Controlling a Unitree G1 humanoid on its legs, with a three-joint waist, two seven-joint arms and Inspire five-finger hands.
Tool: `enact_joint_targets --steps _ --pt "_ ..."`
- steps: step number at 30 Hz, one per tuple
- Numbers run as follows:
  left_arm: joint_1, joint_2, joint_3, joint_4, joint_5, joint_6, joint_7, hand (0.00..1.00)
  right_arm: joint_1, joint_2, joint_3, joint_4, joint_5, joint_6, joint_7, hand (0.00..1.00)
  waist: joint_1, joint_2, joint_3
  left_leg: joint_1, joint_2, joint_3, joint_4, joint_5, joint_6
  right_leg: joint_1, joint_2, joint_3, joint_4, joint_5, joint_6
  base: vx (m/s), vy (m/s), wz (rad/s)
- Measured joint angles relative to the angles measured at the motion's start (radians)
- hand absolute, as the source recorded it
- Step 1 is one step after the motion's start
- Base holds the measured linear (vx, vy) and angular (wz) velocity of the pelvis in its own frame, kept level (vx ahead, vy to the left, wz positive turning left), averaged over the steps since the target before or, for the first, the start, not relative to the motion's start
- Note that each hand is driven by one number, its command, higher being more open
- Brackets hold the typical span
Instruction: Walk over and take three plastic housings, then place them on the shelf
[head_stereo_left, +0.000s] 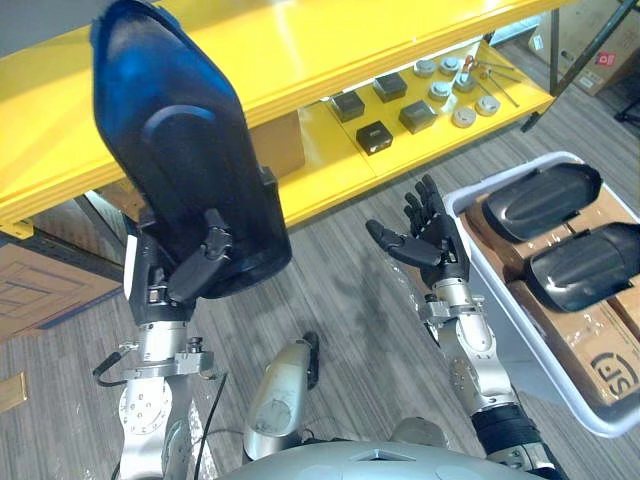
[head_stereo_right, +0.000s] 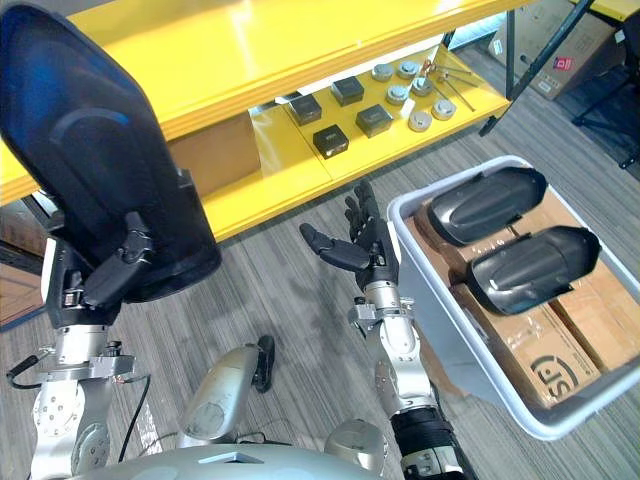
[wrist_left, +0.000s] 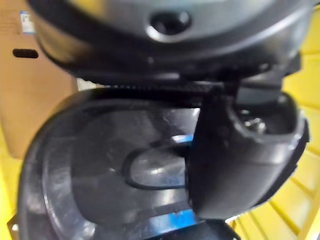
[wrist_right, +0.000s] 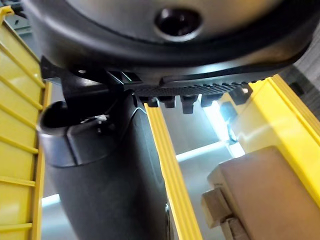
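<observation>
In the air, short of the yellow shelf (head_stereo_left: 300, 50), the left hand (head_stereo_left: 152, 285) holds one black plastic housing (head_stereo_left: 180, 130) upright. Its thumb is clamped across the face turned toward the robot, and the fingers are hidden behind the part. Three housings are in sight altogether: that one, and two lying side by side in the grey bin (head_stereo_left: 520, 330) at the robot's right. These are the far housing (head_stereo_left: 540, 200) and the near housing (head_stereo_left: 585, 265), both resting on cardboard boxes (head_stereo_left: 585, 350) packed inside the bin. The right hand (head_stereo_left: 435, 240) hangs empty between the shelf and the bin's left wall, palm up, fingers straight and spread apart. On the shelf's lower board sit four small black boxes (head_stereo_left: 417, 116) in a loose cluster. Toward that board's right end lie at least five round grey parts (head_stereo_left: 464, 116). One brown carton (head_stereo_left: 275, 145) stands under the top board.
</observation>
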Motion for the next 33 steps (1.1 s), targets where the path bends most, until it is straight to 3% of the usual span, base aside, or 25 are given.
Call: enact_joint_targets --steps 1,2,4,5,7,8,9,11,12,13,14,16,17,18,19,20,23,25,26,27,29,30,31,33 --pt "-0.001 0.0 0.01 0.0 0.001 0.0 0.0 0.0 0.0 0.007 -0.001 0.0 0.0 0.0 -0.001 1.0 -0.003 -0.002 -0.001 0.017 -0.006 -0.007 -0.022 -0.001 0.002 -0.027 -0.009 0.021 0.048 0.049 -0.029 0.18 0.271 0.13" --pt "-0.002 0.004 0.019 0.0 0.005 0.001 0.014 0.0 0.001 0.023 -0.005 0.0 -0.001 0.0 -0.001 1.0 -0.015 -0.003 -0.003 0.064 -0.023 -0.022 -0.079 0.009 0.017 -0.086 -0.01 0.084 0.14 0.117 -0.016 0.22 0.233 0.22" --pt "-0.003 0.005 0.024 -0.003 0.003 0.001 0.033 0.0 0.001 0.025 -0.005 -0.004 -0.01 -0.003 0.001 1.0 -0.024 -0.002 -0.007 0.143 -0.039 -0.048 -0.175 0.034 0.031 -0.126 0.032 0.105 0.164 0.041 0.016 0.24 0.187 0.37" --pt "-0.004 0.007 0.027 -0.01 -0.002 0.001 0.035 0.0 0.004 0.025 -0.011 -0.012 -0.031 -0.008 0.001 1.0 -0.03 -0.007 -0.019 0.184 -0.055 -0.066 -0.23 0.055 0.021 -0.146 0.062 0.094 0.121 0.012 0.023 0.27 0.132 0.49" --pt "-0.033 0.007 0.022 -0.016 -0.003 0.001 0.034 0.0 0.0 0.016 -0.054 -0.07 -0.037 -0.01 0.006 1.0 -0.034 -0.008 -0.025 0.247 -0.092 -0.113 -0.307 0.074 0.036 -0.218 0.118 0.102 0.037 -0.009 0.005 0.32 0.099 0.63" --pt "-0.043 0.007 0.02 -0.016 -0.003 0.001 0.033 0.0 -0.006 0.012 -0.072 -0.088 -0.04 -0.017 0.008 1.0 -0.039 0.0 -0.031 0.255 -0.097 -0.13 -0.322 0.078 0.039 -0.25 0.143 0.117 0.006 -0.009 0.005 0.37 0.038 0.97" --pt "-0.071 0.007 0.006 -0.014 -0.003 0.001 0.029 0.0 -0.009 -0.006 -0.125 -0.141 -0.055 -0.042 0.0 1.0 -0.051 0.018 -0.043 0.281 -0.103 -0.173 -0.349 0.089 0.047 -0.317 0.195 0.16 -0.084 0.005 0.025 0.32 0.009 1.06" --pt "-0.094 0.007 -0.001 -0.003 -0.003 -0.003 0.02 0.0 -0.012 -0.03 -0.171 -0.179 -0.056 -0.067 -0.003 1.0 -0.066 0.017 -0.045 0.343 -0.12 -0.219 -0.371 0.087 0.038 -0.353 0.203 0.197 -0.16 0.036 0.066 0.33 -0.036 0.97" --pt "-0.11 0.009 -0.002 0.017 -0.005 -0.005 0.017 0.0 -0.019 -0.04 -0.197 -0.199 -0.053 -0.087 -0.002 1.0 -0.071 0.012 -0.049 0.392 -0.131 -0.24 -0.376 0.075 0.019 -0.377 0.198 0.226 -0.207 0.062 0.087 0.33 -0.08 0.64" --pt "-0.109 0.009 0.002 0.02 -0.005 -0.005 0.018 0.0 -0.029 -0.043 -0.201 -0.201 -0.051 -0.101 -0.001 1.0 -0.078 0.006 -0.055 0.412 -0.134 -0.24 -0.375 0.066 0.005 -0.384 0.196 0.233 -0.234 0.086 0.083 0.4 -0.116 0.78" --pt "-0.107 0.013 0.003 0.023 -0.005 -0.005 0.018 0.0 -0.042 -0.052 -0.2 -0.21 -0.032 -0.12 0.0 1.0 -0.091 -0.003 -0.061 0.444 -0.134 -0.241 -0.357 0.035 -0.02 -0.384 0.198 0.232 -0.298 0.155 0.07 0.47 -0.168 0.79" --pt "-0.108 0.038 0.001 0.022 -0.005 -0.016 0.015 0.0 -0.046 -0.056 -0.198 -0.243 -0.03 -0.134 -0.001 1.0 -0.096 -0.033 -0.081 0.45 -0.139 -0.239 -0.257 -0.074 -0.04 -0.373 0.206 0.251 -0.354 0.447 -0.01 0.41 -0.195 0.73" --pt "-0.108 0.048 -0.003 0.03 -0.006 -0.022 0.007 0.0 -0.049 -0.067 -0.195 -0.262 -0.031 -0.14 0.0 1.0 -0.086 -0.042 -0.098 0.453 -0.134 -0.241 -0.178 -0.155 -0.028 -0.35 0.211 0.261 -0.316 0.475 -0.017 0.33 -0.228 0.26" --pt "-0.102 0.037 -0.016 0.031 -0.009 -0.023 0.006 0.0 -0.065 -0.083 -0.195 -0.28 -0.038 -0.141 -0.004 1.0 -0.065 -0.008 -0.114 0.445 -0.084 -0.239 -0.13 -0.203 -0.034 -0.326 0.262 0.283 -0.332 0.438 0.002 0.39 -0.257 0.22" --pt "-0.104 0.037 -0.023 0.031 -0.01 -0.023 0.002 0.0 -0.067 -0.089 -0.196 -0.295 -0.038 -0.142 -0.008 1.0 -0.064 0.001 -0.122 0.44 -0.064 -0.252 -0.127 -0.215 -0.033 -0.317 0.279 0.287 -0.342 0.424 0.011 0.29 -0.166 0.36" --pt "-0.113 0.045 -0.03 0.031 -0.011 -0.023 -0.012 0.0 -0.068 -0.093 -0.208 -0.328 -0.035 -0.143 -0.019 1.0 -0.067 -0.012 -0.133 0.438 -0.047 -0.283 -0.135 -0.227 -0.04 -0.302 0.288 0.286 -0.353 0.373 0.016 0.27 -0.196 0.64" --pt "-0.092 0.034 -0.037 0.031 -0.011 -0.023 -0.028 0.0 -0.099 -0.104 -0.244 -0.345 0.01 -0.142 0.009 1.0 -0.063 -0.003 -0.157 0.47 0.035 -0.286 -0.154 -0.238 -0.066 -0.269 0.347 0.244 -0.351 0.298 -0.015 0.23 -0.217 0.4" --pt "-0.098 0.022 -0.037 0.034 -0.01 -0.017 -0.032 0.0 -0.102 -0.11 -0.262 -0.344 0.014 -0.132 0.01 1.0 -0.073 -0.001 -0.158 0.417 0.052 -0.24 -0.01 -0.217 -0.096 -0.232 0.363 0.214 -0.363 0.274 -0.035 0.21 -0.188 0.39" --pt "-0.1 0.017 -0.035 0.034 -0.011 -0.013 -0.031 0.0 -0.1 -0.119 -0.269 -0.343 0.014 -0.112 0.013 1.0 -0.074 0.006 -0.154 0.35 0.065 -0.195 0.147 -0.166 -0.118 -0.188 0.369 0.21 -0.398 0.266 -0.049 0.21 -0.131 0.25" --pt "-0.11 0.019 -0.038 0.047 -0.01 -0.011 -0.04 0.0 -0.078 -0.127 -0.285 -0.339 0.018 -0.099 0.024 1.0 -0.074 0.01 -0.154 0.306 0.101 -0.133 0.208 -0.191 -0.116 -0.131 0.364 0.2 -0.45 0.269 -0.055 0.17 -0.094 0.28" --pt "-0.126 0.02 -0.051 0.055 -0.009 -0.011 -0.056 0.0 -0.036 -0.126 -0.324 -0.337 0.044 -0.099 0.043 1.0 -0.094 0.011 -0.157 0.281 0.133 -0.038 0.068 -0.203 -0.104 -0.066 0.339 0.17 -0.502 0.267 -0.055 0.14 -0.019 0.42" --pt "-0.139 0.019 -0.066 0.055 -0.009 -0.011 -0.057 0.0 -0.023 -0.125 -0.348 -0.337 0.049 -0.1 0.045 1.0 -0.097 0.017 -0.159 0.269 0.137 -0.011 -0.026 -0.188 -0.103 -0.06 0.326 0.162 -0.516 0.266 -0.052 0.13 0.032 0.28" --pt "-0.153 0.021 -0.085 0.055 -0.009 -0.011 -0.055 0.0 -0.011 -0.124 -0.364 -0.337 0.051 -0.101 0.04 1.0 -0.097 0.029 -0.166 0.259 0.146 0.007 -0.114 -0.13 -0.115 -0.062 0.316 0.162 -0.517 0.261 -0.039 0.07 0.069 0.0" --pt "-0.178 0.029 -0.134 0.063 -0.009 -0.01 -0.052 0.0 0.031 -0.119 -0.367 -0.337 0.051 -0.102 0.016 1.0 -0.117 0.049 -0.183 0.287 0.135 0.046 -0.216 0.03 -0.122 -0.051 0.294 0.17 -0.536 0.269 0.0 0.11 0.135 -0.05"
